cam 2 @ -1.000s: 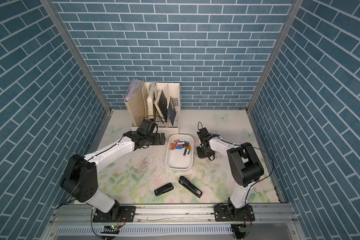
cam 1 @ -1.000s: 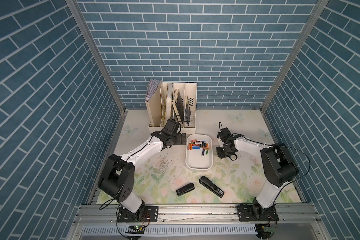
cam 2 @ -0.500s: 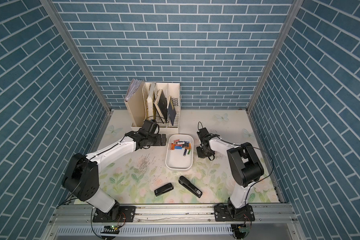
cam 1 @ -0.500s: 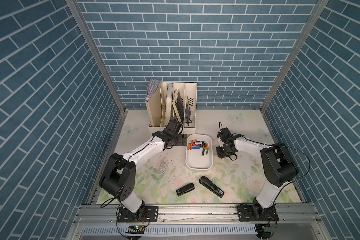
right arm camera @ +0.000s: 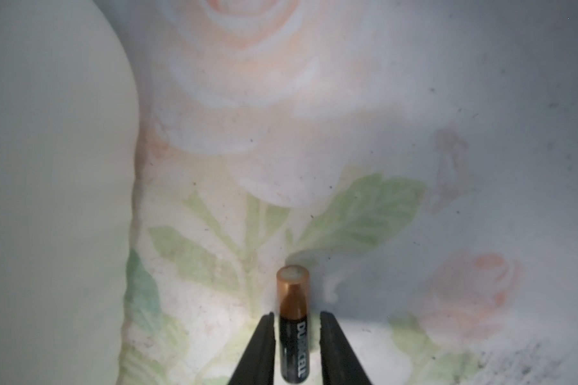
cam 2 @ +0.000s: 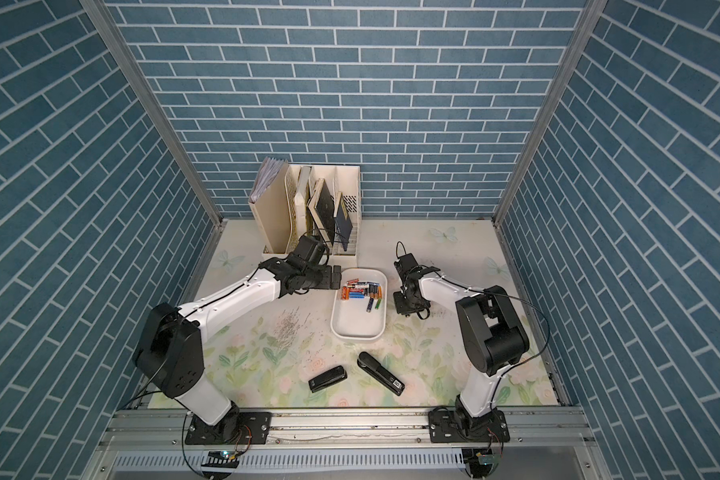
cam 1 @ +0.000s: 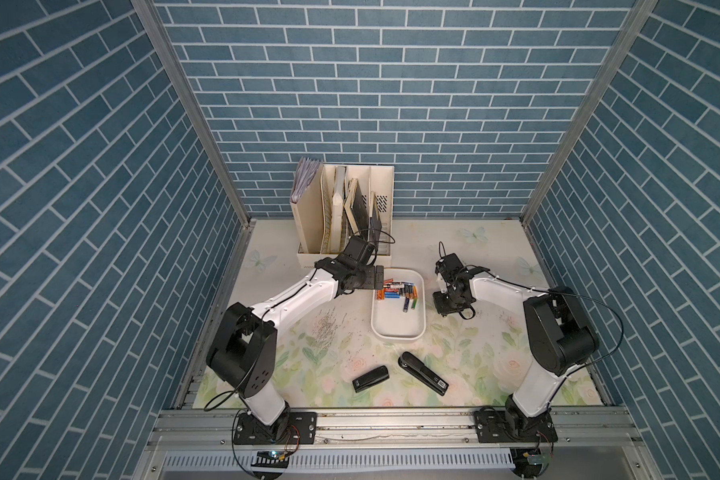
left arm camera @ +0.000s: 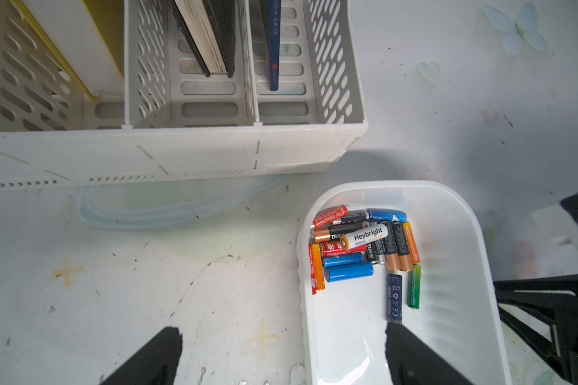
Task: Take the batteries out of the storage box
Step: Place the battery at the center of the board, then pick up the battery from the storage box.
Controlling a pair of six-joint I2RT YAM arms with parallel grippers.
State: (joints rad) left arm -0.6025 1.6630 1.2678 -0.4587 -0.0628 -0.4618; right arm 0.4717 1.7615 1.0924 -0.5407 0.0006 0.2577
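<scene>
Leftmost, the left gripper (left arm camera: 281, 360) gapes wide astride the left wall of the box (left arm camera: 454, 233), one finger (left arm camera: 154, 356) outside it and the other over the box floor. The batteries (left arm camera: 361, 246) lie heaped at the box's end nearest the file holder (left arm camera: 214, 146). Right of the box, over the mat (right arm camera: 381, 216), the right gripper (right arm camera: 297, 316) has loosened jaws, with a slim gap either side of one black-and-copper battery (right arm camera: 292, 300).
</scene>
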